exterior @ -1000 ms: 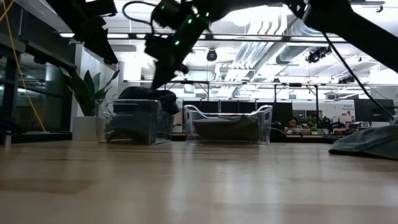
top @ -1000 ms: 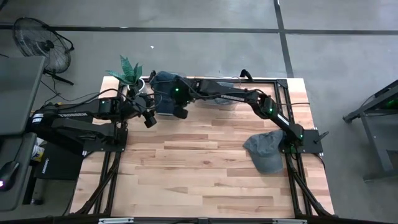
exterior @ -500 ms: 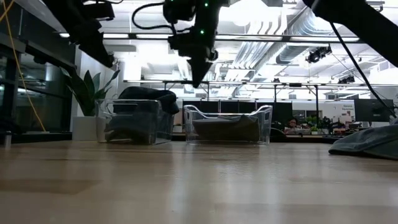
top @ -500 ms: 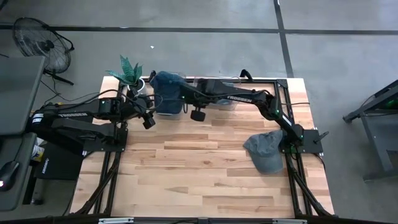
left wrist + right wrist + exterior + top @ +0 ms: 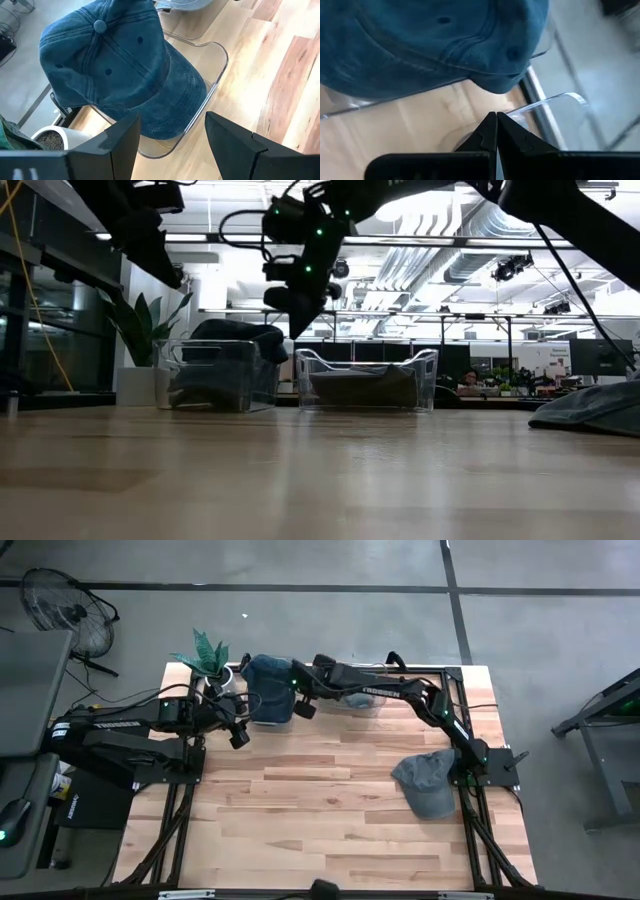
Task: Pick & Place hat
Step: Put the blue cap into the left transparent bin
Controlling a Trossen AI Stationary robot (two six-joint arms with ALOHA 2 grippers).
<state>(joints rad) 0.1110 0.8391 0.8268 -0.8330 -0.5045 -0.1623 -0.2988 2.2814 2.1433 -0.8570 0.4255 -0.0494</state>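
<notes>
A blue denim hat (image 5: 268, 680) (image 5: 120, 70) lies crown up on top of a clear bin (image 5: 212, 75), its brim over the bin's rim. A grey hat (image 5: 428, 783) (image 5: 590, 408) lies flat on the table near the right edge. My right gripper (image 5: 301, 708) (image 5: 297, 328) (image 5: 496, 124) is shut and hangs in the air just right of the blue hat, above the bin's rim. My left gripper (image 5: 240, 736) (image 5: 172, 142) is open and waits left of the bin, facing the blue hat.
A second clear bin (image 5: 358, 702) (image 5: 366, 378) with something grey in it stands right of the first. A potted plant (image 5: 208, 658) stands at the far left corner. The near half of the table (image 5: 320, 830) is bare wood except for part of the grey hat.
My right gripper swung toward the table's right edge, pointing down, then came back toward the blue hat's bin and the far edge. Both hats stayed where they were.
</notes>
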